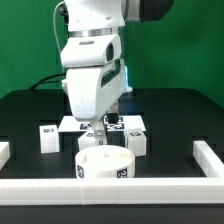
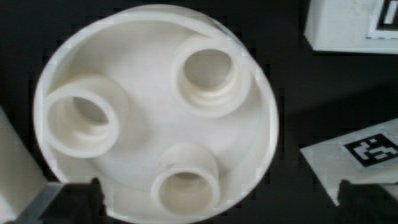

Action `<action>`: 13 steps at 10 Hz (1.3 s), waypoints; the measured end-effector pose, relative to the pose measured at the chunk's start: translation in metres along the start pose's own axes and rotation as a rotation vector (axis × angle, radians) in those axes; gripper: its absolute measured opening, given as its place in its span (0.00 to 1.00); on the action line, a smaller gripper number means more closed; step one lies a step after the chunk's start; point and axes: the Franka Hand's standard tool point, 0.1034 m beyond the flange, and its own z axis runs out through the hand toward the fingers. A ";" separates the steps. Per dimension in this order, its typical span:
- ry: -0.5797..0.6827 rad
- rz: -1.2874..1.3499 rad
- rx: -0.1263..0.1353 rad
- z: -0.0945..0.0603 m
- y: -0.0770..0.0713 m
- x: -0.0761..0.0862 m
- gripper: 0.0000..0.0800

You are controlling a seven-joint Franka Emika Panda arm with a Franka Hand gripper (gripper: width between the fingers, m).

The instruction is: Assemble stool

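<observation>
Beside the long white front rail point(image 1: 150, 186), the white round plastic drum seat point(image 1: 103, 166) lies with all three sockets point(image 2: 212, 73) empty.
Nothing fitted yet: three white tagged block legs lie loose on the black worktop point(image 1: 30, 110); the pincer point(image 1: 97, 133) hovers above, spread wide, empty.

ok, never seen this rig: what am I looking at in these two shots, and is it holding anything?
The white machine is a single robot arm ending in a two-finger claw. The exterior view comes from a camera off the arm and shows the whole black table. The wrist view comes from a camera on the wrist, looking down between the claw's fingers.

On the table is a round white seat; the wrist view shows three round sockets in it. There is a tagged block leg at the exterior view's left, a second block leg at its right and a third between them. White rails border the table.

The claw is open, hangs above the seat and holds nothing.
</observation>
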 end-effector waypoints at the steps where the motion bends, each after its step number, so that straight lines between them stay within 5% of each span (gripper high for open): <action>1: 0.000 0.000 0.001 0.000 0.000 0.000 0.81; 4: 0.000 -0.039 -0.010 0.011 -0.002 -0.003 0.81; 13: 0.002 -0.046 0.035 0.048 -0.015 -0.002 0.81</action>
